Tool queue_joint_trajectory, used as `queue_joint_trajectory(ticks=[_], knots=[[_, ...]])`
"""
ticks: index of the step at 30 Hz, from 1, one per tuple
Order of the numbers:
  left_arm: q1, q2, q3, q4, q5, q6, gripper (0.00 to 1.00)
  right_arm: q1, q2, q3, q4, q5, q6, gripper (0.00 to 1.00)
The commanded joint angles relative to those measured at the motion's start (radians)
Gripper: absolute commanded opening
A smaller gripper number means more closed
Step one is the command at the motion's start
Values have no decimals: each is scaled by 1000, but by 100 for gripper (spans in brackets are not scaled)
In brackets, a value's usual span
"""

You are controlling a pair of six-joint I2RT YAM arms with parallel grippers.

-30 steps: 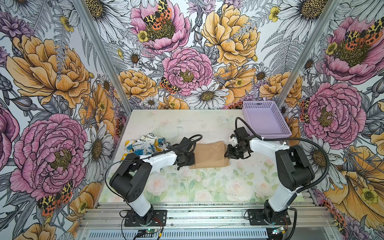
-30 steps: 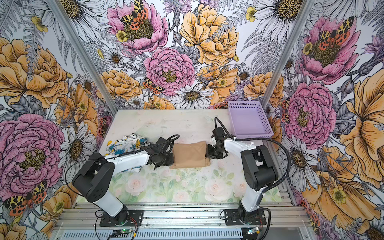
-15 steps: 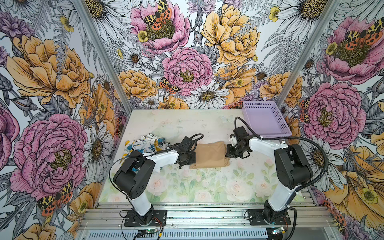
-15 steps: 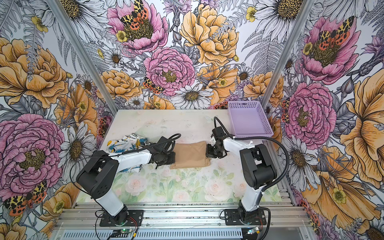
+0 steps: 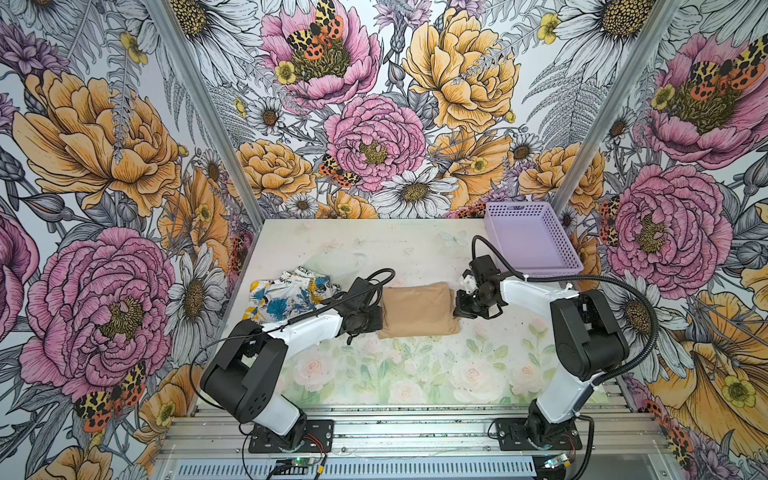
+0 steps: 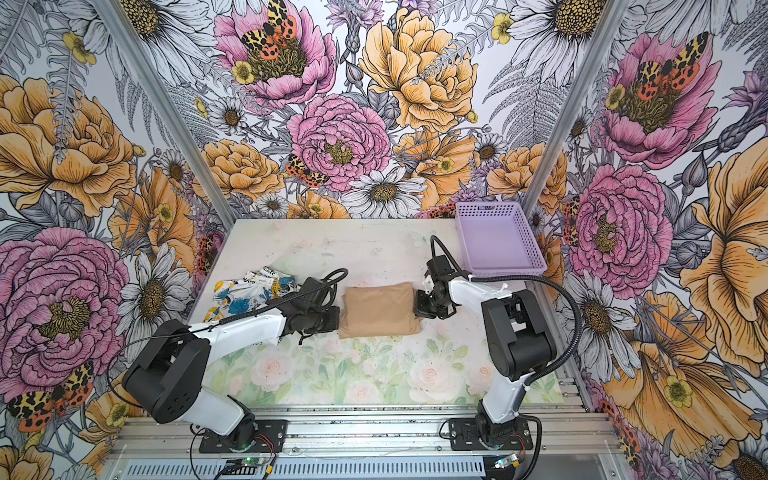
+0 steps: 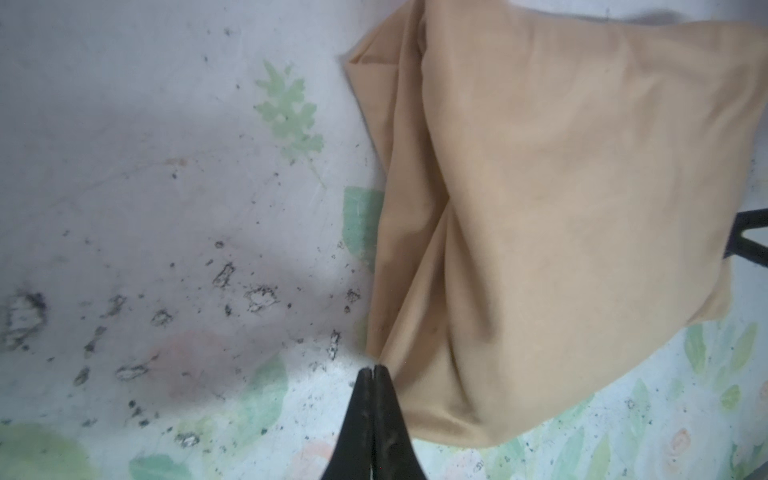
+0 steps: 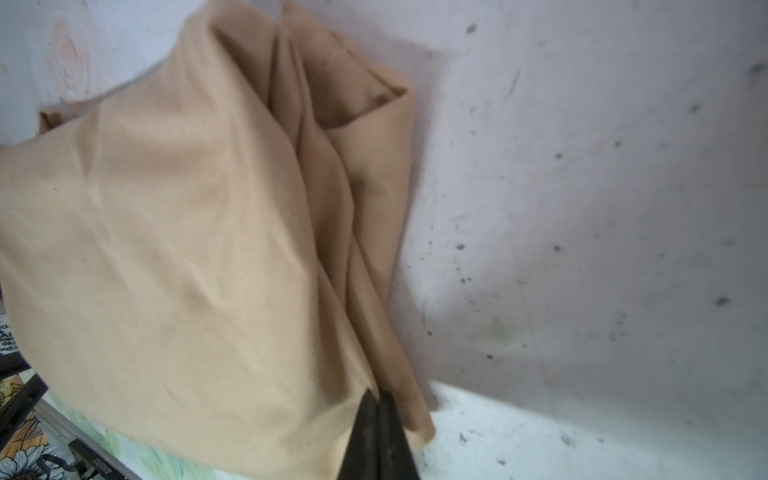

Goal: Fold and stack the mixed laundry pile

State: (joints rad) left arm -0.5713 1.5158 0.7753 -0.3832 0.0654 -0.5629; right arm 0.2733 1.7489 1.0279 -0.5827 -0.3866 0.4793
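Newly closed left end effector (image 7: 374, 370), right end effector (image 8: 377, 395) (tan-beige garment (image 5: 417, 309) between)

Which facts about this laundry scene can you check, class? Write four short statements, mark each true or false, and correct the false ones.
1. The tan garment lies folded between the two arms. True.
2. The lavender basket holds the patterned garment. False: that garment lies crumpled on the table, on the far side from the basket.
3. The left claw and the right claw are both shut, at opposite edges of the tan garment. True.
4. The patterned garment is stacked on the tan one. False: they lie side by side, with the left arm between them.
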Motion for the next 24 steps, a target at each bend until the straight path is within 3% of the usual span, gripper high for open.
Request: queue_joint_trajectory(ticks=[1, 9, 14, 16, 22, 24], knots=[[19, -12, -43, 11, -39, -22, 0, -7, -26, -23, 14, 27, 8, 0], [17, 31, -29, 35, -26, -12, 0, -6, -16, -26, 24, 21, 10, 0], [19, -2, -3, 4, -31, -12, 0, -9, -70, -25, 4, 31, 19, 15], [19, -28, 7, -16, -36, -13, 11, -10, -99, -17, -13, 50, 19, 19], [21, -72, 51, -49, -51, -8, 30, -10, -128, 7, -30, 47, 27, 30], [28, -59, 65, -48, -40, -4, 45, -8, -123, 17, -29, 38, 27, 35]])
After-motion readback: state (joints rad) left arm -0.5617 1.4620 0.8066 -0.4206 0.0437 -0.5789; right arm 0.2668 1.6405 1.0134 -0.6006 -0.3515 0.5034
